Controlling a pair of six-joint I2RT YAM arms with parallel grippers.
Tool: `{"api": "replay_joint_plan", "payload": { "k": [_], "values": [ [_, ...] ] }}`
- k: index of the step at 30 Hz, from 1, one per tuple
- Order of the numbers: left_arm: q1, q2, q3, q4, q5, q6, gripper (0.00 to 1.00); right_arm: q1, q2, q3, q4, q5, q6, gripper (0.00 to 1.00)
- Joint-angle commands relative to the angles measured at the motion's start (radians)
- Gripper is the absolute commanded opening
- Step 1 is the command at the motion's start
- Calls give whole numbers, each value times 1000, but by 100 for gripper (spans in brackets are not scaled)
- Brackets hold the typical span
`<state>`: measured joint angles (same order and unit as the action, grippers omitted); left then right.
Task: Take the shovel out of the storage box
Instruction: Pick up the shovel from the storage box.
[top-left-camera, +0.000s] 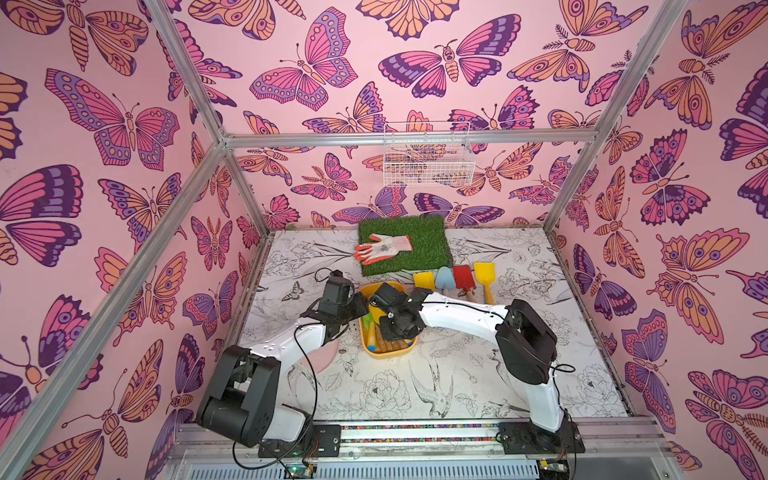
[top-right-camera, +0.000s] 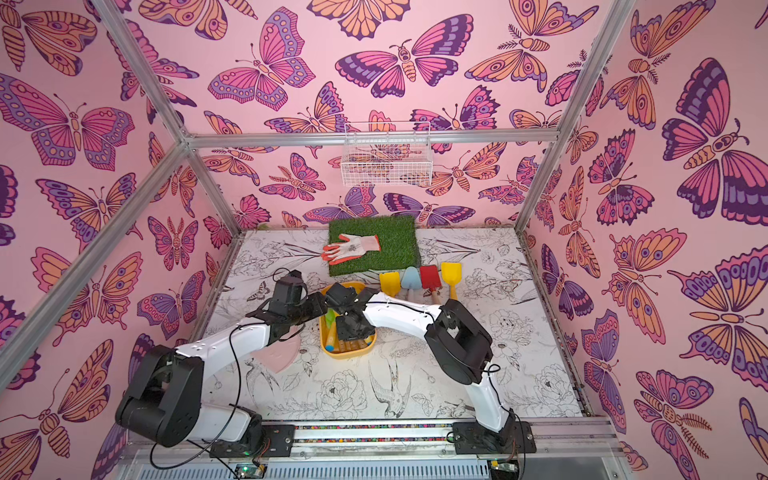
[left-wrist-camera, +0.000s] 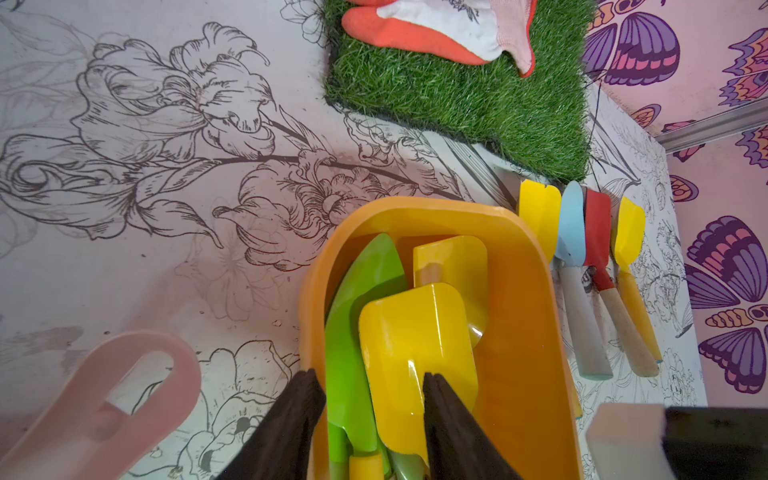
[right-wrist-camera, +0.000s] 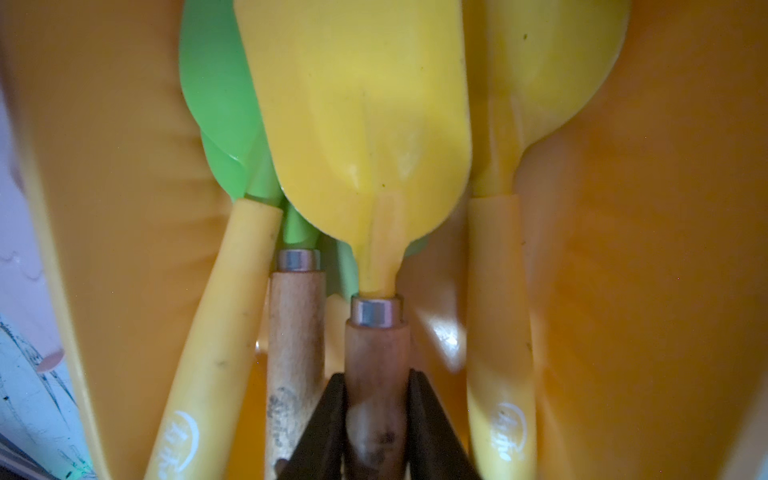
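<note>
In both top views the storage box (top-left-camera: 388, 354) (top-right-camera: 349, 353) lies about mid-tabletop, its length running from the near edge toward the far edge. Both my arms meet over it: my left hand (top-left-camera: 359, 308) at its left wall, my right hand (top-left-camera: 392, 330) low over its near end, hiding most of what is inside. A row of four other shovels (top-left-camera: 463, 279) lies between the box and the right edge, just before the grass mat (top-left-camera: 424, 245) at the far edge, so I judge this one is bound for that row. From my left wrist, the fingers (left-wrist-camera: 444, 419) stand apart astride the box's wall, one outside, one over the blades. That is likely to steady the box, though I cannot tell whether they press it. From my right wrist, the shovel (right-wrist-camera: 357, 124), yellow-bladed, lies topmost inside the box over a green shovel (right-wrist-camera: 220, 104). My right hand (right-wrist-camera: 376, 388) pinches its wooden handle just behind the metal collar, where nothing overlaps it.
</note>
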<state>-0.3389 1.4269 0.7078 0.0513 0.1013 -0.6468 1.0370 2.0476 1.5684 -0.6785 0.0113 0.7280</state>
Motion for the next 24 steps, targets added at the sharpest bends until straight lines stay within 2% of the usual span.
{"api": "replay_joint_plan", "payload": {
  "k": [1, 5, 17, 21, 24],
  "values": [
    [-3, 8, -7, -36, 12, 8, 48, 11, -63, 16, -23, 37, -9, 18],
    [-3, 7, -7, -36, 12, 7, 48, 12, -109, -2, -22, 61, -7, 15],
    [-3, 6, -8, -36, 12, 7, 48, 9, -267, -111, -37, 140, -2, 14],
    [-3, 10, -6, -37, 12, 7, 48, -10, -321, -146, -64, 174, -21, 14],
    [-3, 13, -5, -36, 11, 9, 48, -49, -366, -197, -54, 148, -42, 13]
  ]
}}
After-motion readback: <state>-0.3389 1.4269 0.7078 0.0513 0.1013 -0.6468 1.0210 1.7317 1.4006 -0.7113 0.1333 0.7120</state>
